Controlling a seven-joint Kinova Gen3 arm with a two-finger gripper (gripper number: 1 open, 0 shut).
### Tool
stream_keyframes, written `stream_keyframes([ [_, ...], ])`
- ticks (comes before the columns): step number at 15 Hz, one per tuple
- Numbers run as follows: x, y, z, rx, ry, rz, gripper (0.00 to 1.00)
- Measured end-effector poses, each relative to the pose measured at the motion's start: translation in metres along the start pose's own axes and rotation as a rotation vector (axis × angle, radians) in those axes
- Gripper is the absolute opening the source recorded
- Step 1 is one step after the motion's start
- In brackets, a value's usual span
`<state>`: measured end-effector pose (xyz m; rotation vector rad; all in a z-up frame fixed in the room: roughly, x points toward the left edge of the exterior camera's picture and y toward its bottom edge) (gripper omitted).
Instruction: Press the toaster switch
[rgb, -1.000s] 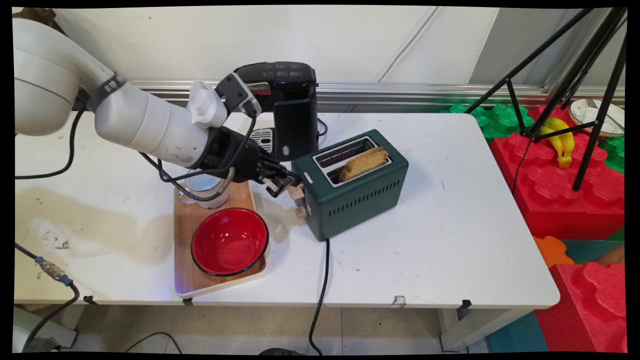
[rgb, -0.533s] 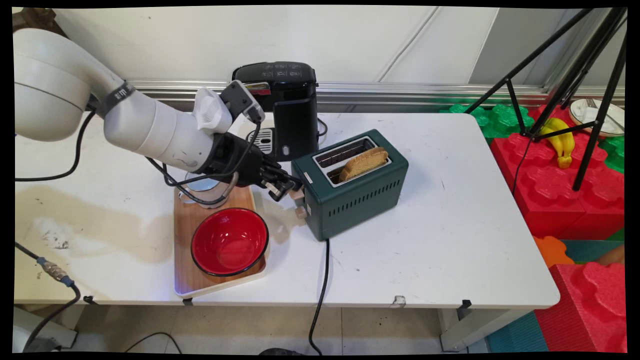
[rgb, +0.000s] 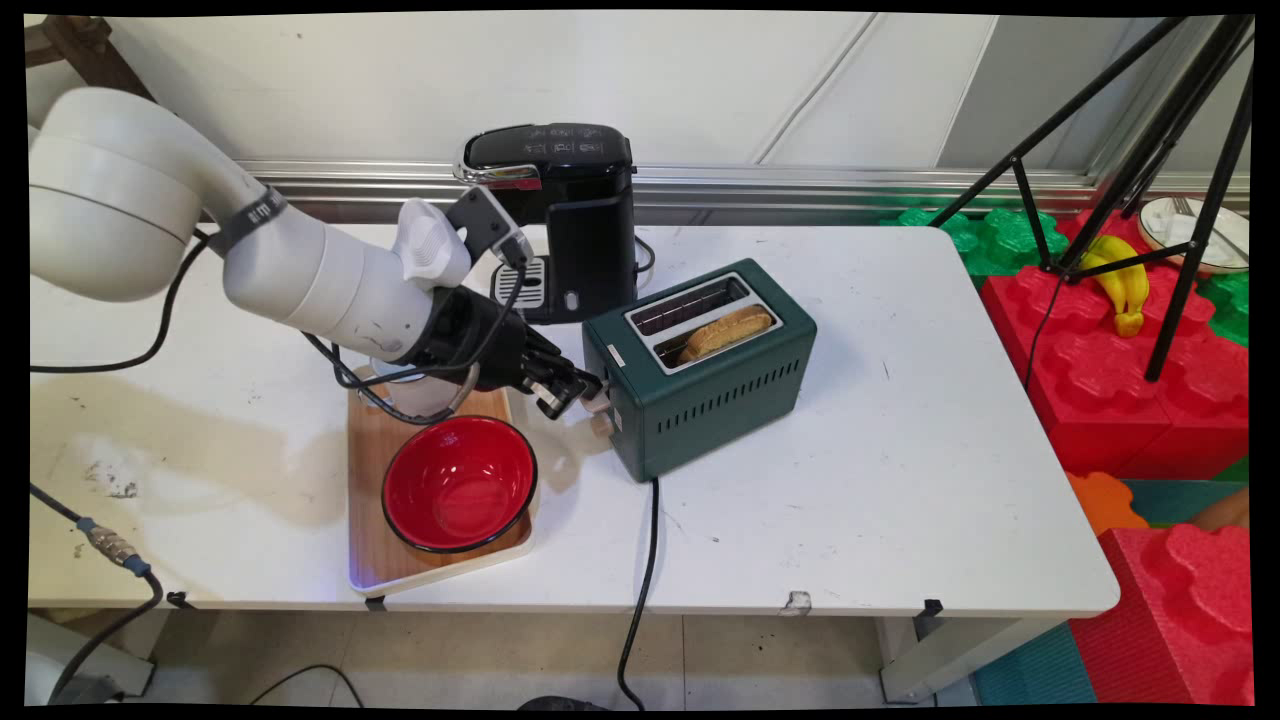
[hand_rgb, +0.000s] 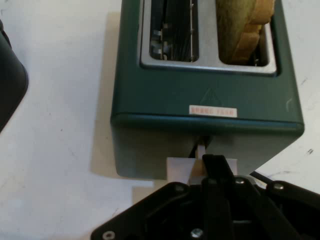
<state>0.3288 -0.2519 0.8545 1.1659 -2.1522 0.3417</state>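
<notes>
One slice of toast (rgb: 728, 331) now sits lower in the near slot of the green toaster (rgb: 700, 365) than it did a second ago, when it stood well above the rim. My gripper (rgb: 585, 387) has also come down along the toaster's left end face, and with it the pale lever (hand_rgb: 201, 169) has descended.

In the hand view my fingers (hand_rgb: 216, 167) are drawn together, pressed on top of the lever, which projects from the toaster's end directly ahead of me. The far slot holds nothing visible but its wire guides.

Behind my wrist stands a black coffee machine (rgb: 565, 215). Below my forearm lies a wooden tray (rgb: 380, 555) carrying a red bowl (rgb: 459, 484) and a pale cup (rgb: 415, 395), the cup mostly hidden by my arm. All rest on the white table (rgb: 900, 450).
</notes>
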Motion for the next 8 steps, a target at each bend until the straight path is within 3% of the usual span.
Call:
stream_keyframes([
  [8,-0.0101,-0.0014,0.0106,-0.005,-0.017,-0.005,0.0],
])
